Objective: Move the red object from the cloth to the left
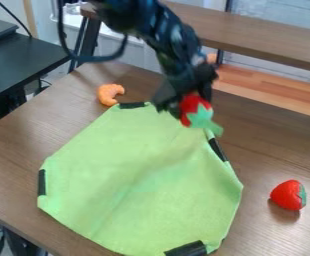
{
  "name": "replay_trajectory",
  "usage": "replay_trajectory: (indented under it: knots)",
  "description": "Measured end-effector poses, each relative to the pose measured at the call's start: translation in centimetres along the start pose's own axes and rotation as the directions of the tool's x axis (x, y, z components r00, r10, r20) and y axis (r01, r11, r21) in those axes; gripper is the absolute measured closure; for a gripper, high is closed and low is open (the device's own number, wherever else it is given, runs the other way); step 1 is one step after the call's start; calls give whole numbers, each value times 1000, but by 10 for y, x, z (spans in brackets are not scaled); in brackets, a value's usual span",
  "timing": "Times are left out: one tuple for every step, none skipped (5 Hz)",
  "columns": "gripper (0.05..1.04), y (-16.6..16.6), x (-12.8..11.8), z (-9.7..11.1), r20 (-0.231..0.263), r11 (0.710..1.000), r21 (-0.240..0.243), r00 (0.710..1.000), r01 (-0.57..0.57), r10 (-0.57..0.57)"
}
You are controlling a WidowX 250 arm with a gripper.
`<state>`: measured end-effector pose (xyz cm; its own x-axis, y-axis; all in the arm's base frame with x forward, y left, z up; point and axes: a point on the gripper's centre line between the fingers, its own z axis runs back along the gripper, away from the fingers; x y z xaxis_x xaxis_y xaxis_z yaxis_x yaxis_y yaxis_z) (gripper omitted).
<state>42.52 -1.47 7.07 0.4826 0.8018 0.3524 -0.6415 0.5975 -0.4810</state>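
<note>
Far left, black table (17, 60). Left of centre on the wooden table (11, 150), far side: orange curved thing (106, 93), just beside the cloth's far-left corner. Middle: green cloth (144, 175), spread out, black tape (41, 182) on its left edge, more tape at far, right and near edges. Far edge of cloth, right part: gripper (180, 102) pointing down, closed around red object (189, 106), green end lowest; can't tell if it touches cloth. Right, apart from cloth: strawberry (286, 195) on the wood.
</note>
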Motion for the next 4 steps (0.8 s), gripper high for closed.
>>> replay_trajectory:
  knots:
    - [318, 17, 40, 8, 15, 996, 38, 997, -77, 76]
    - [318, 48, 71, 13, 27, 989, 93, 994, -111, 109]
    - [318, 84, 102, 20, 65, 982, 130, 989, -140, 132]
    - [318, 117, 137, 30, 143, 977, 136, 979, -164, 144]
